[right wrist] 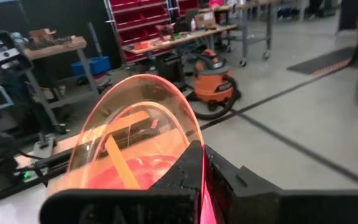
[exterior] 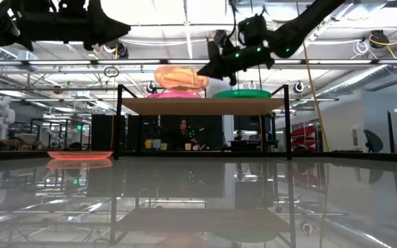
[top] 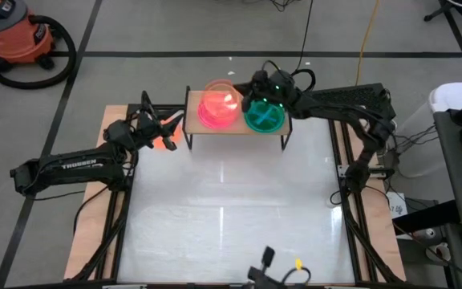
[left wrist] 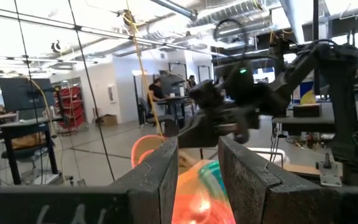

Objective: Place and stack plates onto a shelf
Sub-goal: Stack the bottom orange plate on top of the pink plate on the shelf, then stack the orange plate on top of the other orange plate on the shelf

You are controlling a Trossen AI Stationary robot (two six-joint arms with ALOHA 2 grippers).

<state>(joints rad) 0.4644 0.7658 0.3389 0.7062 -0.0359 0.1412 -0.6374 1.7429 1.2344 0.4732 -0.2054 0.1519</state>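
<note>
The shelf [top: 233, 131] [exterior: 202, 106] stands at the table's far side. On its board lie a pink plate [top: 217, 115] [exterior: 173, 95] and a green plate [top: 263, 118] [exterior: 243, 93]. My right gripper [top: 249, 90] [exterior: 216, 65] [right wrist: 202, 163] is shut on an orange plate [top: 219, 95] [exterior: 181, 77] above the pink one. A second orange plate [top: 167, 143] [exterior: 80, 156] lies flat on the table, left of the shelf. My left gripper [top: 172, 128] [left wrist: 197, 165] hovers open above it, touching nothing. No blue plates show. My right gripper pinches the orange plate by its rim [right wrist: 196, 134] between its two fingers. It reaches in from the table's right side, slanting down. The plate is lifted clear and tilted, its free edge [exterior: 160, 74] raised over the pink plate.
The shelf's thin black legs [exterior: 119, 127] [exterior: 283, 127] stand on the white table top [top: 231, 209]. Wooden borders run along the table's left and right sides. An orange vacuum [top: 18, 36] sits on the floor beyond the far left corner. People sit at desks in the room behind.
</note>
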